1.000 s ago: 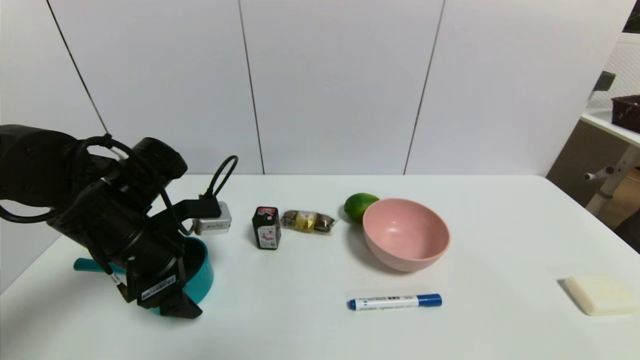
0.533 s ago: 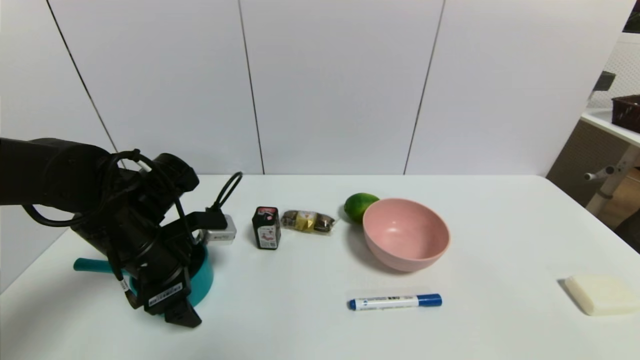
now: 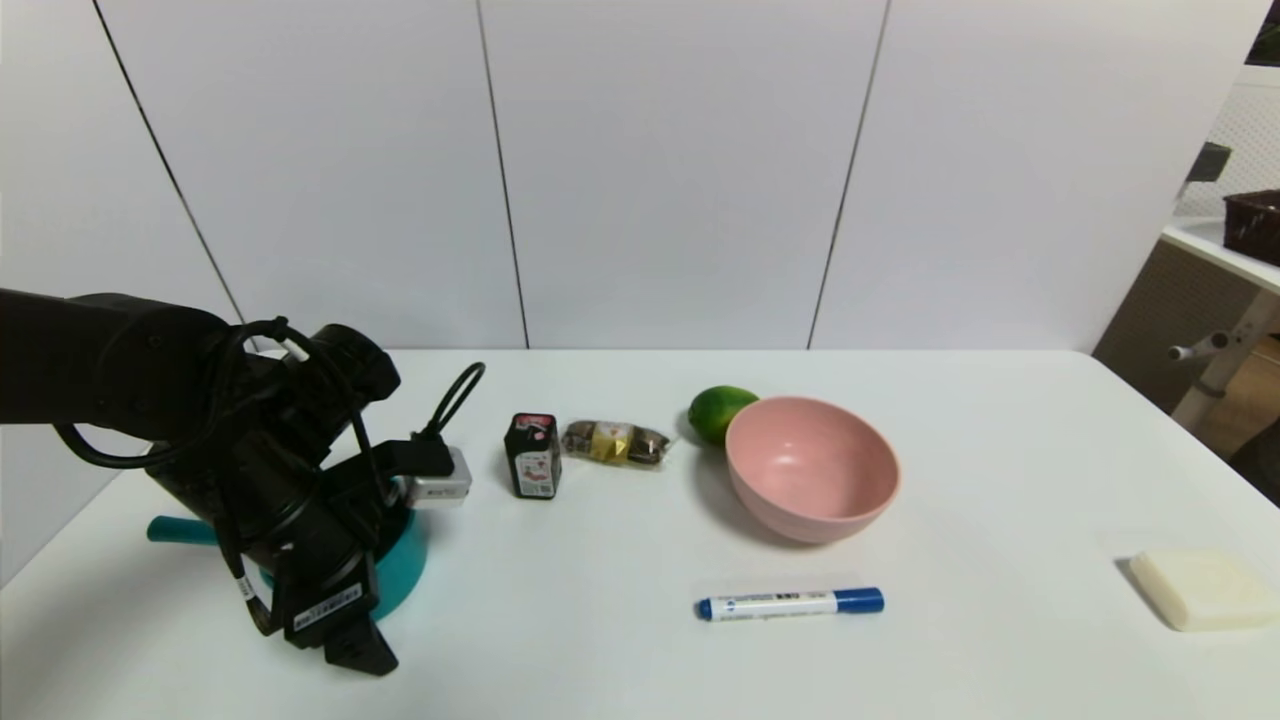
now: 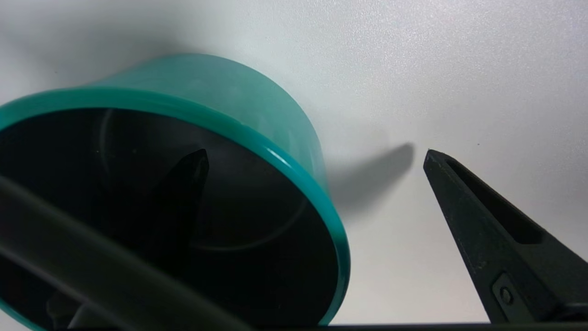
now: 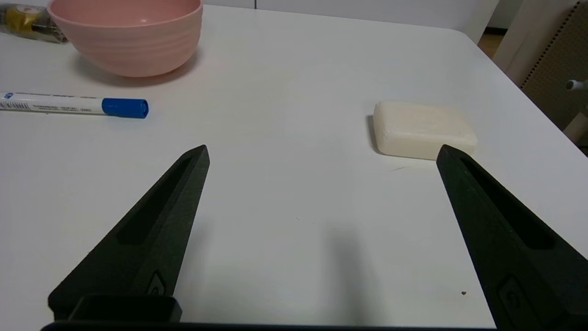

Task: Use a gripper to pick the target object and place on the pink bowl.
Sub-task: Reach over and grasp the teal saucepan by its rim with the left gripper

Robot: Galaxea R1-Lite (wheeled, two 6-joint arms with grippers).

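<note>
saucepan [image 3: 405, 565]: 1 | pink bowl [image 3: 811, 467]: 1 | left hand [image 4: 317, 158] straddling its rim

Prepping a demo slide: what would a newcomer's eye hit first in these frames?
The left gripper, bulky and black, low at the table's left, open with one finger inside the teal saucepan and the other outside its wall. Next, the pink bowl right of centre, a green lime touching its far left rim. The right gripper hangs open over bare table near a white soap bar.
</note>
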